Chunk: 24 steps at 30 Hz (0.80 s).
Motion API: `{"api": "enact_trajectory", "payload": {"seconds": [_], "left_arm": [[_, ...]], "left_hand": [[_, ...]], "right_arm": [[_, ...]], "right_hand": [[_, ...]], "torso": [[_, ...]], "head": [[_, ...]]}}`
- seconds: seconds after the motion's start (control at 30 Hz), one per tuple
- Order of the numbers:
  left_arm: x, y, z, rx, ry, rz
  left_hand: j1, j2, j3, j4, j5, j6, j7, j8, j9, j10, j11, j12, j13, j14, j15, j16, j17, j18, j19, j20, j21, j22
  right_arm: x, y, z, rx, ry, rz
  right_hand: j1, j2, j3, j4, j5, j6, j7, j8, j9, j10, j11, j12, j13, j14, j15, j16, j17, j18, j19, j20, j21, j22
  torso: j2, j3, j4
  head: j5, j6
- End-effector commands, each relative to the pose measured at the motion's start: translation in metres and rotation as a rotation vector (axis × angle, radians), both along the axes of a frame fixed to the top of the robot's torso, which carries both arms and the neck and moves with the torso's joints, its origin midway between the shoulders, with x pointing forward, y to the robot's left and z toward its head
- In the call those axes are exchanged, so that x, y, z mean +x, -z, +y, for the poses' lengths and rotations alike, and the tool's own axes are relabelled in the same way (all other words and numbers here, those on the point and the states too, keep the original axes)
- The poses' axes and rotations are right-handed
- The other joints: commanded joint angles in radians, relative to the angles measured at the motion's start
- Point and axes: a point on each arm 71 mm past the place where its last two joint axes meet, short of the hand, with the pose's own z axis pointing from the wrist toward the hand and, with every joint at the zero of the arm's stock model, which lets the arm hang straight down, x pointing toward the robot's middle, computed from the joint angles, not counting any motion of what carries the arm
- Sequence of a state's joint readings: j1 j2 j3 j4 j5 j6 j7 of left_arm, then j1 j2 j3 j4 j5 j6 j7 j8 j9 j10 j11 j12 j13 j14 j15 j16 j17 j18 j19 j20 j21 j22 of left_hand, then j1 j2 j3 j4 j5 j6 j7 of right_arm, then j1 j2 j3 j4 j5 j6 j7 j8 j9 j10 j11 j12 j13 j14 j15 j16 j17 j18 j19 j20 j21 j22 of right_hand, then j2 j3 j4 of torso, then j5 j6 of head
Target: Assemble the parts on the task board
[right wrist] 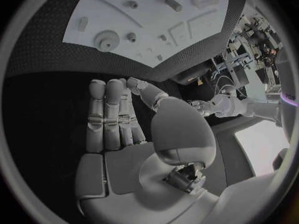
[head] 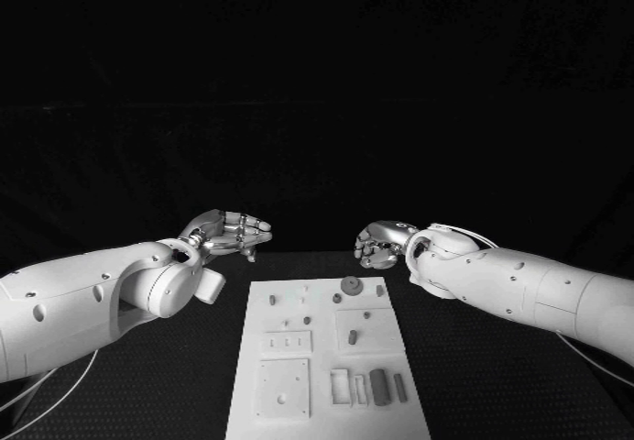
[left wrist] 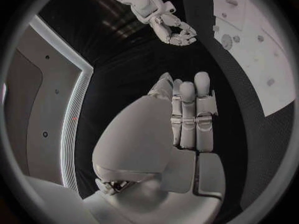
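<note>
- Head view: your task board (head: 331, 403) lies in the middle of the black table (head: 502, 385), long side running near to far. A toothed gear (head: 352, 285) sits near its far edge with a small round part (head: 337, 297) just beside it; longer parts (head: 379, 386) lie beside empty frames at the near right corner.
- Head view: your left hand (head: 227, 233) hangs beyond the board's far left corner, apart from it, fingers nearly straight with nothing in them. Your right hand (head: 385, 244) hangs beyond the far right corner, curled inward and holding nothing.
- Left wrist view: your left hand (left wrist: 187, 119) shows fingers straight and close together, no part in the palm. The right hand (left wrist: 174, 31) appears across from it, fingers bent in, beside the board (left wrist: 268, 69).
- Right wrist view: your right hand (right wrist: 115, 119) has fingers side by side, nothing held. The gear (right wrist: 106, 40) lies on the board (right wrist: 156, 5) beyond the fingertips.
</note>
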<state>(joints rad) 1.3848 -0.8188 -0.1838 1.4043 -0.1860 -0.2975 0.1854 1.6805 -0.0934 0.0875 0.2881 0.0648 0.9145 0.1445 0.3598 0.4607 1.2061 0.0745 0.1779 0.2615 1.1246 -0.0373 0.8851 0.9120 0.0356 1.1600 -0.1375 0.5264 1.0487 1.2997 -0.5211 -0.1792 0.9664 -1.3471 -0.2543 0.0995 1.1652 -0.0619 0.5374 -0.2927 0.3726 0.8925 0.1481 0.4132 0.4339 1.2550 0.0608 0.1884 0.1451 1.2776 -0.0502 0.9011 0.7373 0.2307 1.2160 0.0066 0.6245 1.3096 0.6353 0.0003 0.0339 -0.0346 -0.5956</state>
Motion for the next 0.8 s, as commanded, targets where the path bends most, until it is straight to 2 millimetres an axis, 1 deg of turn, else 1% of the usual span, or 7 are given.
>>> {"api": "enact_trajectory", "payload": {"seconds": [0.03, 0.13, 0.2, 0.43, 0.5, 0.57, 0.8], "left_arm": [[-0.003, -0.008, -0.003, 0.004, 0.029, -0.03], [-0.006, -0.012, -0.003, -0.001, 0.037, -0.038], [-0.007, -0.014, -0.004, -0.003, 0.04, -0.04], [-0.009, -0.016, -0.008, -0.008, 0.055, -0.043], [-0.009, -0.016, -0.008, -0.008, 0.056, -0.042], [-0.009, -0.016, -0.009, -0.008, 0.057, -0.043], [-0.007, -0.016, -0.008, -0.009, 0.05, -0.044]], "left_hand": [[0.007, -0.001, -0.004, 0.001, 0.0, 0.006, 0.001, -0.004, 0.002, 0.0, 0.0, -0.008, 0.002, 0.0, 0.002, 0.004, 0.001, 0.05, 0.0, 0.001, 0.005, 0.004], [0.007, 0.0, -0.002, 0.001, 0.001, 0.005, 0.001, -0.008, 0.002, -0.006, 0.003, -0.017, 0.002, 0.0, 0.004, 0.008, -0.001, 0.052, 0.0, 0.003, 0.007, 0.01], [0.006, -0.001, -0.002, 0.001, 0.002, 0.005, 0.001, -0.009, 0.002, -0.007, 0.003, -0.02, 0.002, 0.0, 0.005, 0.009, -0.002, 0.053, 0.0, 0.004, 0.008, 0.011], [0.002, -0.002, 0.001, 0.002, 0.003, 0.005, 0.003, -0.014, 0.001, -0.007, 0.005, -0.03, 0.002, 0.002, 0.006, 0.014, -0.004, 0.056, 0.002, 0.005, 0.01, 0.018], [-0.001, -0.003, 0.001, 0.002, 0.003, 0.004, 0.004, -0.016, 0.001, -0.007, 0.005, -0.032, 0.002, 0.003, 0.006, 0.015, -0.005, 0.057, 0.002, 0.006, 0.011, 0.019], [-0.003, -0.004, 0.001, 0.002, 0.003, 0.004, 0.006, -0.018, 0.001, -0.006, 0.006, -0.035, 0.003, 0.003, 0.007, 0.015, -0.006, 0.058, 0.002, 0.006, 0.011, 0.021], [-0.017, -0.007, 0.001, 0.003, 0.003, 0.002, 0.007, -0.023, 0.001, -0.006, 0.007, -0.044, 0.004, 0.003, 0.008, 0.019, -0.01, 0.06, 0.002, 0.008, 0.011, 0.026]], "right_arm": [[-0.002, 0.005, 0.007, -0.1, -0.022, -0.034], [-0.004, 0.009, 0.014, -0.115, -0.031, -0.049], [-0.005, 0.012, 0.017, -0.122, -0.038, -0.052], [-0.008, 0.016, 0.029, -0.159, -0.062, -0.07], [-0.008, 0.017, 0.031, -0.165, -0.064, -0.066], [-0.008, 0.018, 0.031, -0.162, -0.064, -0.063], [-0.008, 0.02, 0.033, -0.161, -0.068, -0.059]], "right_hand": [[0.01, 0.002, 0.007, -0.001, 0.007, 0.006, 0.002, -0.006, 0.001, 0.0, 0.004, -0.007, 0.001, 0.005, 0.002, 0.006, 0.003, 0.031, -0.001, -0.007, 0.01, 0.026], [0.007, 0.0, 0.01, -0.001, 0.006, 0.003, 0.004, -0.012, -0.001, -0.005, 0.006, -0.016, 0.001, 0.008, 0.005, 0.013, 0.006, 0.031, -0.002, -0.009, 0.023, 0.026], [0.006, -0.002, 0.011, -0.001, 0.006, 0.004, 0.004, -0.015, -0.002, -0.005, 0.007, -0.02, 0.001, 0.013, 0.005, 0.021, 0.009, 0.031, 0.0, -0.012, 0.034, 0.026], [0.0, -0.013, 0.012, -0.001, 0.005, -0.001, 0.008, -0.027, -0.006, -0.011, 0.01, -0.035, 0.0, 0.017, 0.009, 0.038, 0.016, 0.031, 0.0, -0.017, 0.059, 0.025], [-0.002, -0.017, 0.012, 0.0, 0.005, -0.002, 0.009, -0.029, -0.007, -0.013, 0.012, -0.038, 0.0, 0.018, 0.01, 0.042, 0.017, 0.031, 0.0, -0.017, 0.064, 0.025], [-0.007, -0.021, 0.01, 0.0, 0.005, -0.003, 0.01, -0.031, -0.007, -0.015, 0.013, -0.042, -0.001, 0.017, 0.011, 0.044, 0.018, 0.031, -0.002, -0.017, 0.068, 0.025], [-0.02, -0.03, 0.007, 0.001, 0.005, -0.007, 0.012, -0.038, -0.009, -0.03, 0.02, -0.058, -0.004, 0.018, 0.018, 0.052, 0.019, 0.031, -0.004, -0.019, 0.08, 0.024]], "torso": [[0.022, -0.0025, 0.01], [0.034, -0.0038, 0.016], [0.041, -0.004, 0.0184], [0.057, -0.0049, 0.0291], [0.059, -0.0055, 0.031], [0.062, -0.0061, 0.032], [0.071, -0.0094, 0.0356]], "head": [[-0.01, 0.0], [-0.014, -0.006], [-0.015, -0.003], [-0.015, -0.007], [-0.02, -0.003], [-0.024, -0.006], [-0.024, -0.003]]}}
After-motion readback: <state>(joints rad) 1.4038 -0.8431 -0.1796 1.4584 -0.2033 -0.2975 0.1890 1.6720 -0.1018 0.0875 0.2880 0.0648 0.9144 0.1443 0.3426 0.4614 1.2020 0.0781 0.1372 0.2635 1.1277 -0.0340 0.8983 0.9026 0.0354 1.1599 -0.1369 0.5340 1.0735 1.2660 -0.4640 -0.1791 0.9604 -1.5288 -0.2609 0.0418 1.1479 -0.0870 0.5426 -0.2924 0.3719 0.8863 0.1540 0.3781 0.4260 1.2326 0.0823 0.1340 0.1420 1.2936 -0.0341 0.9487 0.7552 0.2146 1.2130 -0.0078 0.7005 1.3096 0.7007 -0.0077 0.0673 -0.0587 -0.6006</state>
